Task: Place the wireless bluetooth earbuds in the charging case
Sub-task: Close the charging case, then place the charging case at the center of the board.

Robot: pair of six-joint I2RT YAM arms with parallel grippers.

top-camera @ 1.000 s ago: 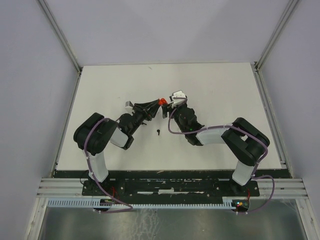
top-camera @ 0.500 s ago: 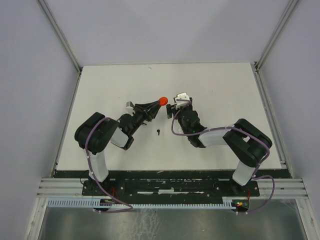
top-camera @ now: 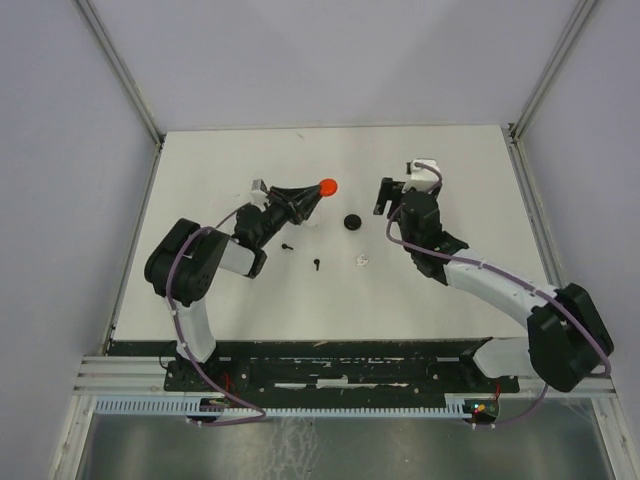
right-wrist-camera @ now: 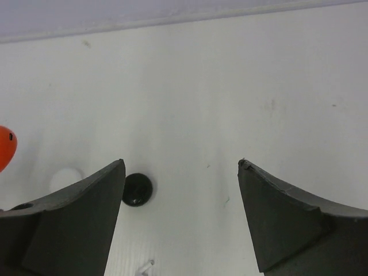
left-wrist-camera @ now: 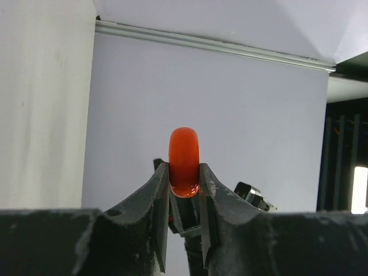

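My left gripper (top-camera: 318, 192) is shut on a red round case (top-camera: 327, 187), held flat above the table; it also shows between the fingertips in the left wrist view (left-wrist-camera: 184, 162). My right gripper (top-camera: 392, 196) is open and empty, to the right of it (right-wrist-camera: 181, 167). A white earbud (top-camera: 361, 261) lies on the table, just visible in the right wrist view (right-wrist-camera: 145, 267). Two black earbuds (top-camera: 316, 265) (top-camera: 287, 244) lie near the left arm. No red earbud shows.
A black round disc (top-camera: 351, 222) lies between the grippers, next to my right gripper's left finger (right-wrist-camera: 137, 190). A pale white disc (right-wrist-camera: 66, 179) lies left of it. The white table (top-camera: 460, 160) is walled by grey panels.
My right arm has swung away to the right from the left gripper and opened. The black disc and white earbud now show on the table. The left gripper still holds the red case.
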